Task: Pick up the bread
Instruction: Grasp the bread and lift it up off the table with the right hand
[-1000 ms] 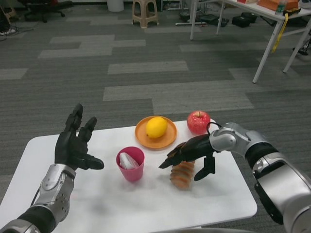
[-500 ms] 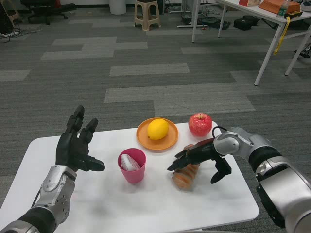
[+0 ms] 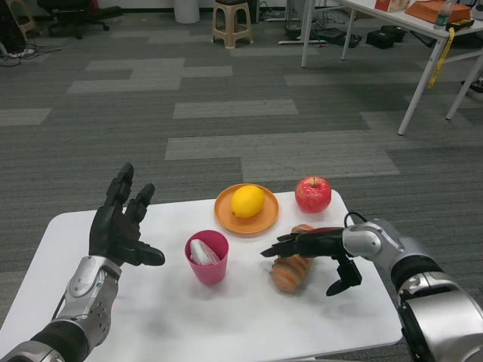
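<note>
Right hand [image 3: 313,247] has lowered over bread [image 3: 290,270].

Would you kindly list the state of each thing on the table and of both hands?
bread: lying on the table, right hand's fingers over it
right hand: open above the bread
left hand: open, raised
pink cup: upright, something white inside
lemon: on orange plate
apple: upright

Glossy red apple [image 3: 313,194], matt white table [image 3: 173,317], ridged brown bread [image 3: 291,270].

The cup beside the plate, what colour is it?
Pink; the cup shows clearly in the head view, with something white inside.
</note>
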You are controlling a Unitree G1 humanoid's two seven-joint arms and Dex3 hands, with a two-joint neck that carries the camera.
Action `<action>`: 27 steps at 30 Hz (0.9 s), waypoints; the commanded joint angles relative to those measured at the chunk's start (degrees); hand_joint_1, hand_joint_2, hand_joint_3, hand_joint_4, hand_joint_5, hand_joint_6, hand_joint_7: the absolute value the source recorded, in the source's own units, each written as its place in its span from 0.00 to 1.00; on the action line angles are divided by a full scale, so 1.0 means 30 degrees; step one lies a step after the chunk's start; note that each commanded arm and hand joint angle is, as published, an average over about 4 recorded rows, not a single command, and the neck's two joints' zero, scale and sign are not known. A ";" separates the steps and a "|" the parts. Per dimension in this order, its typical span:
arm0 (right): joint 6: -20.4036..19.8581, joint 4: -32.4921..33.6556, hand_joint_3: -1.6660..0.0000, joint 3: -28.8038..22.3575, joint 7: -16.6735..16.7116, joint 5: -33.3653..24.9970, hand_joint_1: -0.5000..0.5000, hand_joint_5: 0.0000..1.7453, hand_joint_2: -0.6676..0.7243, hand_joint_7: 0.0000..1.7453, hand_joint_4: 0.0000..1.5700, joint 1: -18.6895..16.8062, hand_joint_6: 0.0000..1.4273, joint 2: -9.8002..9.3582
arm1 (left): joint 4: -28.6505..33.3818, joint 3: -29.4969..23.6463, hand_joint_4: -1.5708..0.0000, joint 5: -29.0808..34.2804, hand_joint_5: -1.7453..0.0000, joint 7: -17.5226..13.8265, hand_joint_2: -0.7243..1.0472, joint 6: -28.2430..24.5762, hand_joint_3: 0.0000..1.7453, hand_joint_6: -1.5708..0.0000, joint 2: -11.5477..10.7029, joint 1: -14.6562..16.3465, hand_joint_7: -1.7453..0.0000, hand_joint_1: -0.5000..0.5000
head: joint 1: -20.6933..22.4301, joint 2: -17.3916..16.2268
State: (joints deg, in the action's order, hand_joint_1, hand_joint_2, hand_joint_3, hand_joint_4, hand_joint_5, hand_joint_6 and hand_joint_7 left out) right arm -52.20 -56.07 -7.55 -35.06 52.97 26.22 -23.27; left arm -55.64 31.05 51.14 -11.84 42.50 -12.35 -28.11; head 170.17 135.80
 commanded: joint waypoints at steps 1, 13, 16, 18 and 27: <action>0.0446 -0.0302 0.05 -0.1271 -0.0202 0.0567 0.10 0.11 0.68 0.00 0.00 -0.0802 0.00 0.0248 | 0.0140 -0.0073 1.00 0.0033 0.76 0.0022 0.15 0.0139 0.05 1.00 -0.0161 0.0112 1.00 1.00 | 0.0080 -0.0050; 0.0468 -0.0133 0.05 -0.3051 -0.0121 0.0626 0.21 0.36 0.64 0.18 0.00 -0.1402 0.00 0.0548 | 0.0235 -0.0168 1.00 0.0033 0.76 0.0022 0.15 0.0190 0.05 1.00 -0.0132 0.0244 1.00 1.00 | 0.0145 -0.0145; 0.0424 0.0401 0.05 -0.3366 -0.0187 0.0633 0.21 0.39 0.64 0.20 0.00 -0.1637 0.00 0.0504 | 0.0235 -0.0154 1.00 0.0033 0.76 0.0022 0.15 0.0190 0.05 1.00 -0.0132 0.0229 1.00 1.00 | 0.0130 -0.0157; 0.0387 0.0899 0.05 -0.3497 -0.0304 0.0648 0.21 0.39 0.64 0.21 0.00 -0.1842 0.00 0.0438 | 0.0235 -0.0154 1.00 0.0033 0.76 0.0022 0.15 0.0190 0.05 1.00 -0.0132 0.0237 1.00 1.00 | 0.0131 -0.0172; -0.0924 0.4708 0.05 -0.3754 -0.1051 0.0765 0.21 0.43 0.59 0.27 0.00 -0.3248 0.00 0.0182 | 0.0257 -0.0293 1.00 0.0033 0.76 0.0022 0.15 0.0190 0.05 1.00 -0.0161 0.0317 1.00 1.00 | 0.0079 -0.0197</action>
State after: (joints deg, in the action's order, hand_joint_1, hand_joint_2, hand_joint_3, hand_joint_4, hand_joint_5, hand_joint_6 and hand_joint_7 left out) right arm -54.20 -43.76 -18.54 -37.56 54.70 17.70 -21.88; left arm -55.25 30.55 51.18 -11.85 42.65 -12.31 -27.85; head 170.48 135.21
